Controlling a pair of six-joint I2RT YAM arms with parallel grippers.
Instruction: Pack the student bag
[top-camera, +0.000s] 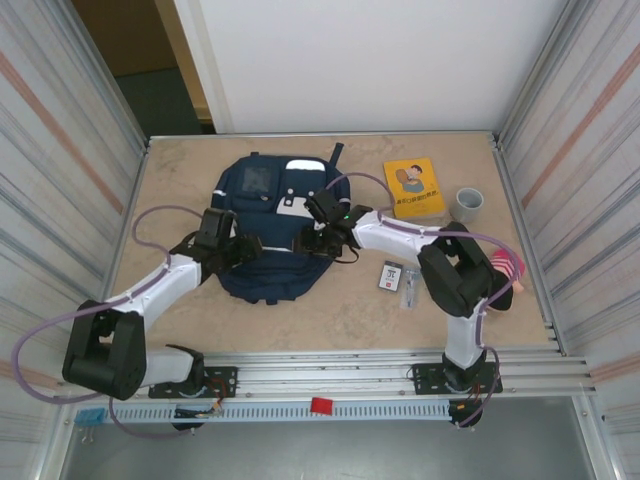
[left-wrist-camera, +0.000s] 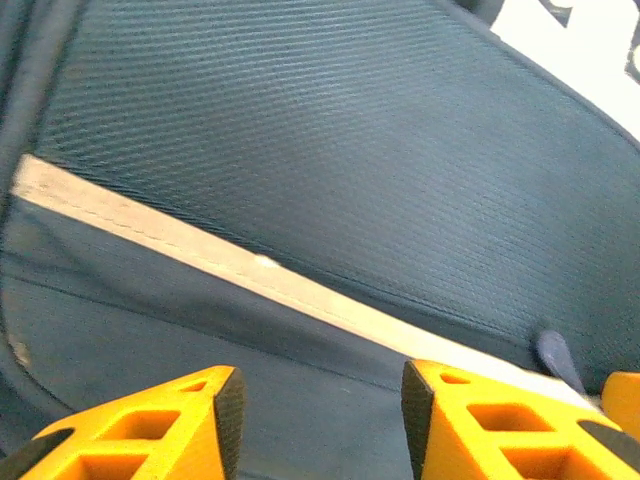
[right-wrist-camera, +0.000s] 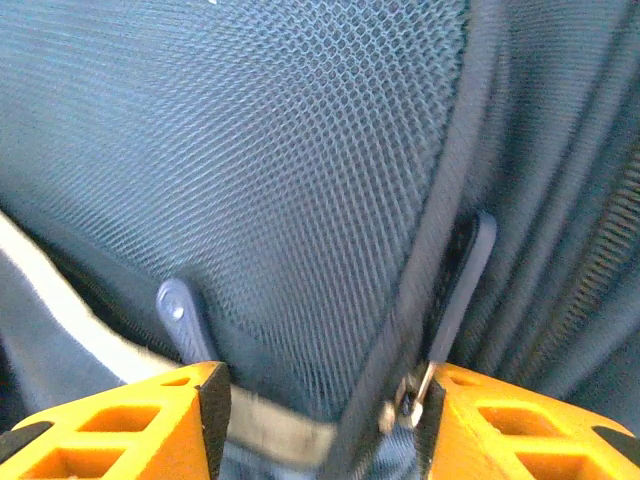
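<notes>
A tan, marbled table enclosed by ribbed metal walls at the sides and a white panel at the back. The bag lies flat on the table, left of centre and toward the back, with its white patches at the far end. To its right lie a yellow book and, just beyond that, a grey cup. A small card sits nearer the arms, right of the bag and apart from it. A pink striped item shows past the right arm; what it is cannot be told. The left gripper is over the bag's near left part and the right gripper over its near right part, the two facing each other across the fabric. In the left wrist view the left gripper has its orange fingers apart with nothing between them. Behind them is ribbed navy cloth crossed by a pale stripe, with a blue zip pull at lower right. In the right wrist view the right gripper is likewise spread. Blue mesh fills the space above its fingers. A zip pull sits just above the left finger and a metal slider just beside the right one; contact cannot be told.
</notes>
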